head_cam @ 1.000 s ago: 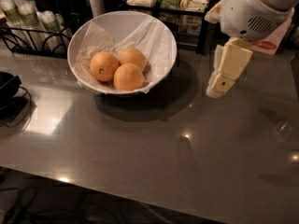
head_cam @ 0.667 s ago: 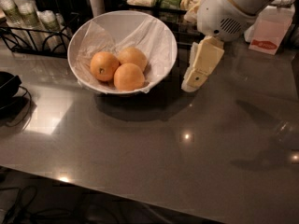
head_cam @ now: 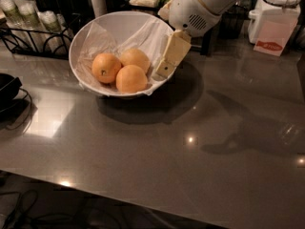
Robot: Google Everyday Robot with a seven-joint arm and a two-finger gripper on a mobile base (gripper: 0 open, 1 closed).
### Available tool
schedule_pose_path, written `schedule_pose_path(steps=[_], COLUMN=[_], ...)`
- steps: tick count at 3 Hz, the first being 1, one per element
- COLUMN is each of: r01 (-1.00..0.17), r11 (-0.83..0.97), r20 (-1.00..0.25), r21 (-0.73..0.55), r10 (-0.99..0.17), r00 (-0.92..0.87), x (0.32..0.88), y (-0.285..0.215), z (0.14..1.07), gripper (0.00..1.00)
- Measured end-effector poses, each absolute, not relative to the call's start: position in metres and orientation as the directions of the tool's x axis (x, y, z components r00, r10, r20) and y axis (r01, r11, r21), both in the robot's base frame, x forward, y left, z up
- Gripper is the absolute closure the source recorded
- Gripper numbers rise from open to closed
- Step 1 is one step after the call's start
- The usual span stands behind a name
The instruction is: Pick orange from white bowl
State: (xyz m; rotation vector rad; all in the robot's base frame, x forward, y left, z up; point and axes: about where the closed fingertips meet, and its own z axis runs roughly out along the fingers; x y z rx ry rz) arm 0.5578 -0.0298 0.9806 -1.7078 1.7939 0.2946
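Observation:
A large white bowl point(head_cam: 90, 32) lined with crinkled white paper sits on the grey counter at upper left. Three oranges lie in it. The orange point(head_cam: 106, 67) with a dark stem dot is the leftmost one. Two paler oranges point(head_cam: 135, 58) point(head_cam: 131, 78) lie to its right. My gripper point(head_cam: 167, 63) hangs from the white arm at the top, over the bowl's right rim, just right of the paler oranges. It holds nothing.
A black wire rack with bottles point(head_cam: 28, 18) stands behind the bowl at left. A white jar with a red-fish label point(head_cam: 276, 23) is at the back right. A black object with a cord point(head_cam: 7, 92) lies at the left edge.
My gripper has moved left from over the counter at the right to the bowl's right rim. The oranges have not moved.

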Motion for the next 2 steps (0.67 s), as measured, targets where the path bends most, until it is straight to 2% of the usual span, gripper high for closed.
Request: schedule_pose_path(steps=[2], r01=[-0.959], r11=[0.123], r20=[-0.594], r21=[-0.255], r10=[-0.803], r00=[0.055], x=[0.5604], y=[-0.0211], z=[0.975], gripper=[0.0])
